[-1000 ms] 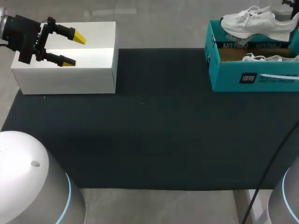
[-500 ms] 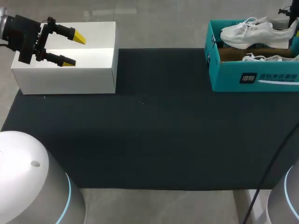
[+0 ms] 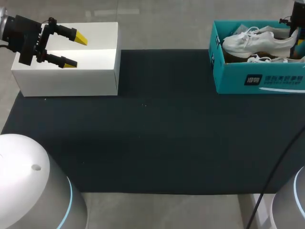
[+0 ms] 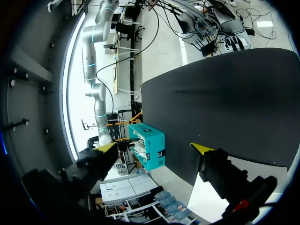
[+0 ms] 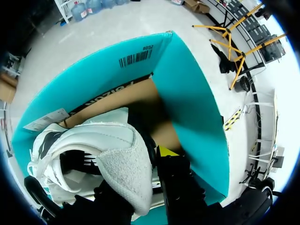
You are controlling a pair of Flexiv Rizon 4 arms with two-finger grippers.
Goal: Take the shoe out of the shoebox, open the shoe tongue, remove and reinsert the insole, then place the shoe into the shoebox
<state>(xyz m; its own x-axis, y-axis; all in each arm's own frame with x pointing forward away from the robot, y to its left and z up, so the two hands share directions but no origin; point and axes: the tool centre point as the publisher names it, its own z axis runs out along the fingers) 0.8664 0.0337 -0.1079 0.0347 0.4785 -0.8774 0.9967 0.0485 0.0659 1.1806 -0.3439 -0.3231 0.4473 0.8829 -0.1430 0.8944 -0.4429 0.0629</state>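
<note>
From above, the left claw (image 3: pixel 75 51) hangs over a white box (image 3: pixel 66 76) at the counter's far left corner. Its two yellow-tipped fingers are spread apart with nothing between them. A dark mat (image 3: pixel 152 133) covers the counter, and the white box stands at its far left edge. The teal shoebox (image 3: pixel 257 83) stands at the far right. A white shoe (image 3: pixel 257 40) lies on its side in the open top, toe towards the middle of the counter and heel towards the right edge. A second shoe (image 3: pixel 271 59) lies in the box just beside it, on the near side. The right claw (image 3: pixel 294 34) comes in at the right edge and meets the shoe's heel.

In the left wrist view, that claw's fingers stand wide apart and hold nothing. A corner of the white box lies under them. The mat stretches ahead, and the shoebox with the shoe in it sits far off across the mat.

In the right wrist view, the claw grips the shoe by the heel. One yellow fingertip (image 5: pixel 166 151) presses the heel's outer side, and the shoe hides the other finger. The heel is inside the shoebox, next to a teal wall, with the cardboard lining ahead.
</note>
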